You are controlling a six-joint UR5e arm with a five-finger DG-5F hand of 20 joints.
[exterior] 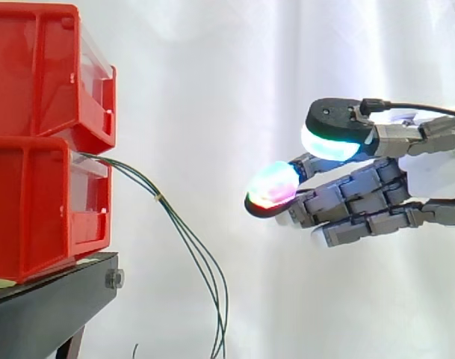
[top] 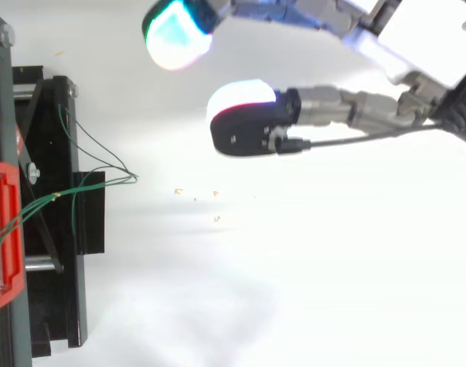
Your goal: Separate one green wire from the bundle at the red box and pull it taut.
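At the left, two red boxes [exterior: 33,209] stand stacked on the edge of the black stand [exterior: 48,307]. From the front of the lower box the green wires [exterior: 158,197] come out together and hang down loose. Well apart at the right, the hand [exterior: 361,198] is open, its fingers nearly straight, holding nothing.

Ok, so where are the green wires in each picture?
Side view: green wires leave the red boxes at left and droop to the bottom middle.
Top view: they fan out at middle left, beside the red boxes.
Shared landmark: the red boxes, at the left edge in both.
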